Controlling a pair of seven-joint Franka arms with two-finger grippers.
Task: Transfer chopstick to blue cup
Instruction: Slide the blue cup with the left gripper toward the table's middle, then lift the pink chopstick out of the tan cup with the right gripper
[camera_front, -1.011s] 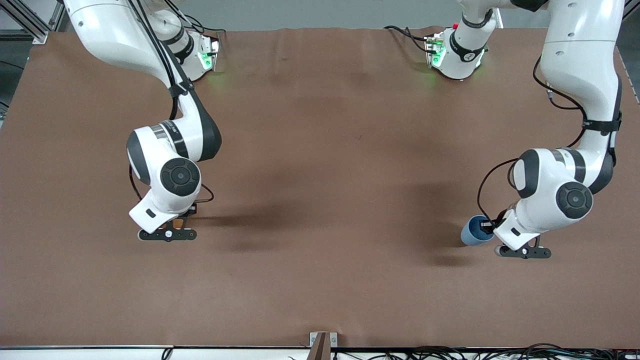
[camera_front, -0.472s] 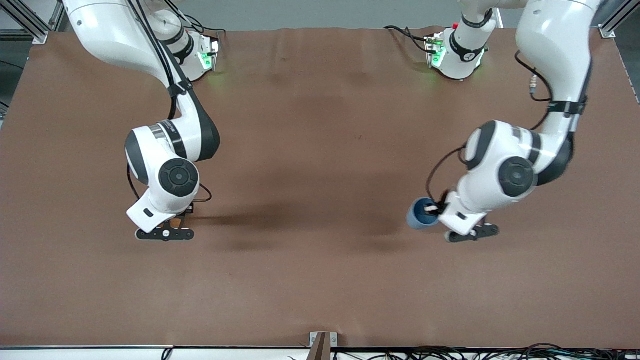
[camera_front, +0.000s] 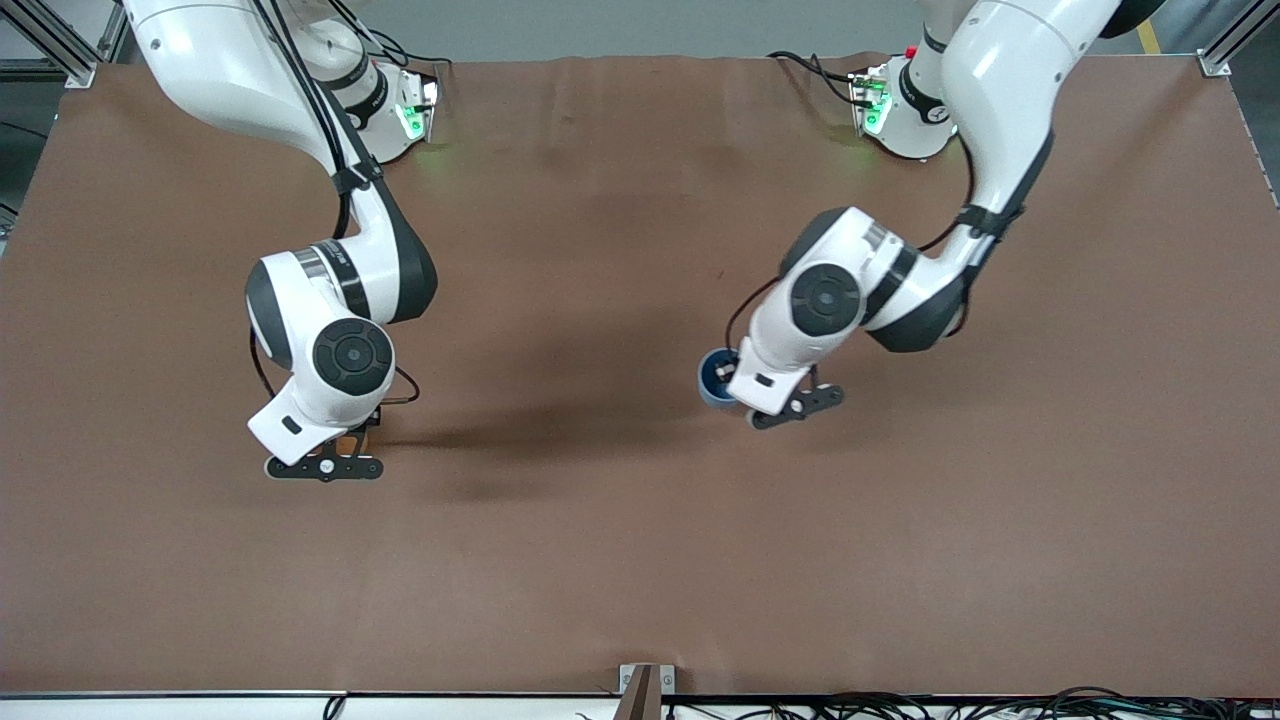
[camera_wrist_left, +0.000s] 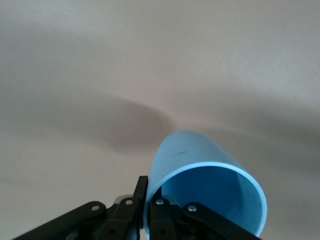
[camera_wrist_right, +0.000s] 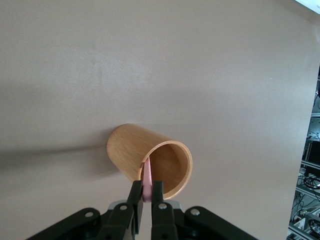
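Observation:
My left gripper (camera_front: 738, 388) is shut on the rim of the blue cup (camera_front: 714, 377), one finger inside and one outside, and holds it tilted over the middle of the table. The left wrist view shows the left gripper (camera_wrist_left: 148, 192) and the cup (camera_wrist_left: 200, 160), whose inside looks empty. My right gripper (camera_wrist_right: 147, 192) is closing on the pale-pink chopstick (camera_wrist_right: 148, 176). The stick's other end is inside the orange-brown cup (camera_wrist_right: 132, 147). In the front view the right gripper (camera_front: 345, 440) is hidden under its hand, toward the right arm's end of the table.
The brown table cloth (camera_front: 620, 560) covers the whole table. A sliver of the orange-brown cup (camera_front: 352, 443) shows under the right hand. A small metal bracket (camera_front: 645, 685) sits at the table edge nearest the front camera.
My left arm has carried the blue cup from the left arm's end of the table to over its middle. The right hand has shifted only slightly.

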